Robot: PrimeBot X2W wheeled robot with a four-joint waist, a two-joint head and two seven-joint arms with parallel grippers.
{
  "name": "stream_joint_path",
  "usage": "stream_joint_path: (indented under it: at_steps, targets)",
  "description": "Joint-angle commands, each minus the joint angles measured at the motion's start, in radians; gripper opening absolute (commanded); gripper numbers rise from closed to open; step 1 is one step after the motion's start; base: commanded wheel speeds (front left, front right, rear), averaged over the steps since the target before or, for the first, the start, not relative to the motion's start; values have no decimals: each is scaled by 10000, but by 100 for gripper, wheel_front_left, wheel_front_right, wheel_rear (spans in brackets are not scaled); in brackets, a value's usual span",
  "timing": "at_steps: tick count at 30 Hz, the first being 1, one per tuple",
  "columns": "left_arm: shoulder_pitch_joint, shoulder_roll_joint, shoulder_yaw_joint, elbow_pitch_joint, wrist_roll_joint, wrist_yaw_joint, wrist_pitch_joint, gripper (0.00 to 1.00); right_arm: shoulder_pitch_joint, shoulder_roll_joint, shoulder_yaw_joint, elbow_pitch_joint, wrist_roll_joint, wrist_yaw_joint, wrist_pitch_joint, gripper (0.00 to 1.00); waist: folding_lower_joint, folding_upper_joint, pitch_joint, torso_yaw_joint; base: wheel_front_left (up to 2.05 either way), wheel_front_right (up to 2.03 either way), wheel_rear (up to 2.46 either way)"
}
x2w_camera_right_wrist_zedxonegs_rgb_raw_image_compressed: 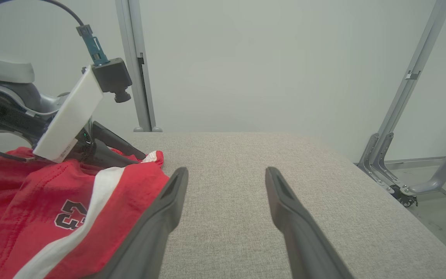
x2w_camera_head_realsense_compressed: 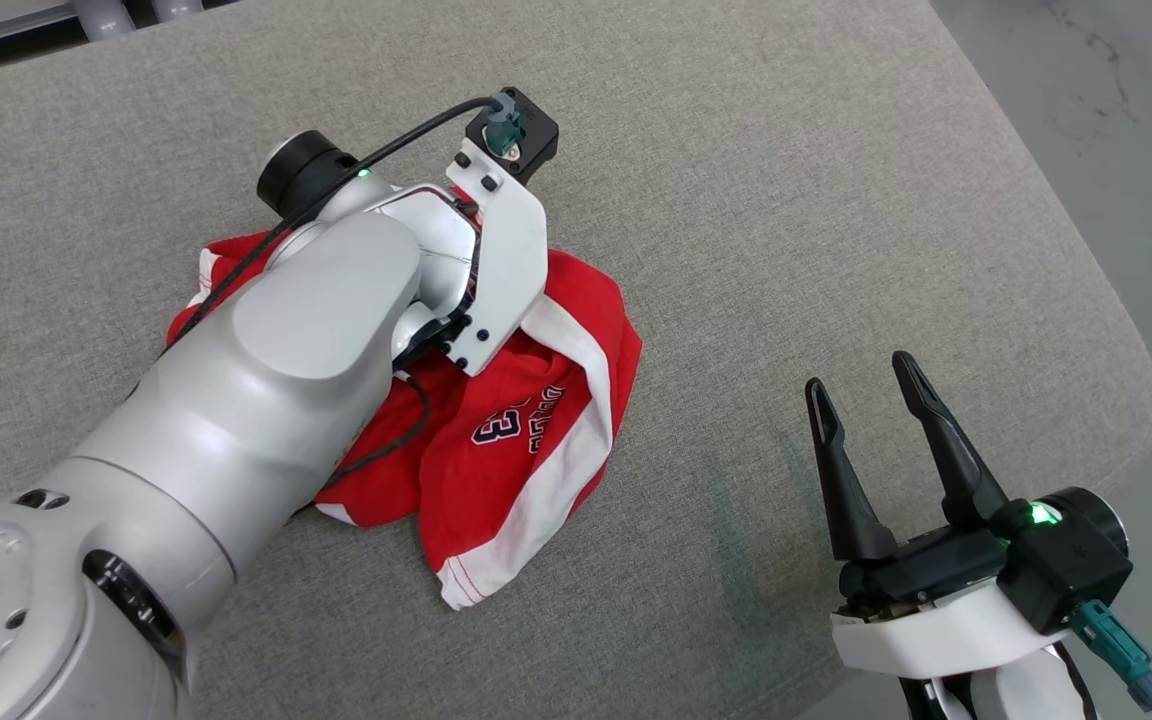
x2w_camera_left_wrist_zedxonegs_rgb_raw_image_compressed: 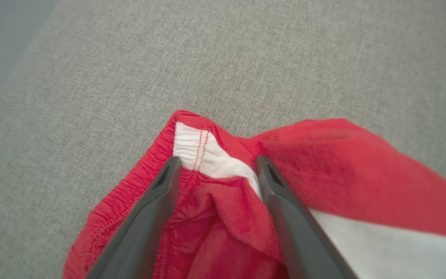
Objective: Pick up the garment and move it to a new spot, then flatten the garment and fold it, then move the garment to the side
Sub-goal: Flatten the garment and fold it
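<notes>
My left pincer point(x2w_camera_left_wrist_zedxonegs_rgb_raw_image_compressed: 216, 167) stands released, its fingers point(x2w_camera_left_wrist_zedxonegs_rgb_raw_image_compressed: 149, 217) straddling the waistband of the crumpled red-and-white garment point(x2w_camera_head_realsense_compressed: 526, 420), which lies heaped mid-bench on the grey bench point(x2w_camera_head_realsense_compressed: 736, 200), toward its near edge. My right pincer point(x2w_camera_head_realsense_compressed: 871, 392), likewise released, hovers near the bench's right edge, apart from the garment.

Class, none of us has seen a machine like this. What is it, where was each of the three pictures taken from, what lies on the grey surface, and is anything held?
It is a robot with two arms. The head picture looks down on a grey padded surface where crumpled red shorts with white stripes lie. The other two pictures come from cameras on each wrist. The left hand is open over the shorts' waistband, gripping nothing. The right hand is open, off to the side, empty.
</notes>
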Motion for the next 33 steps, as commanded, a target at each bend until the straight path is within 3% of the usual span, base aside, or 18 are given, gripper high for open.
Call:
stream_joint_path:
  at_steps: [1, 7, 10, 16, 21, 27, 33]
  targets:
    - [56, 139, -22, -130, 185, 5, -132, 0, -59, -9, 6, -25, 68, -21, -8, 100, 0, 0, 25, -10, 0, 0, 0]
    - [190, 416, -28, -618, 943, 4, -927, 0, -171, -10, -43, -6, 253, -21, -8, 100, 0, 0, -93, 101, 0, 0, 0]
    - [57, 417, -16, -781, 798, 3, -2143, 0, -181, -12, -113, 22, 317, -21, -8, 100, 0, 0, -367, 231, 0, 0, 0]
    - [-477, -9, 1016, -782, -432, 3, -4605, 0, 53, -15, -292, 144, 293, -21, -8, 100, 0, 0, -1343, 519, 0, 0, 0]
    - [-1307, -308, 2103, -826, -1562, 38, -5126, 0, 279, -13, -400, 195, 336, -21, -8, 100, 0, 0, -2141, 727, 0, 0, 0]
    - [-1860, -420, 2458, -612, -1652, 1061, -5212, 0, 613, -15, -705, 156, 216, -21, -8, 100, 0, 0, -2785, 1230, 0, 0, 0]
    - [-76, 285, 2614, -925, -1865, 1896, -5971, 0, 850, -11, -1012, 28, 46, -21, -8, 100, 0, 0, -3047, 1866, 0, 0, 0]
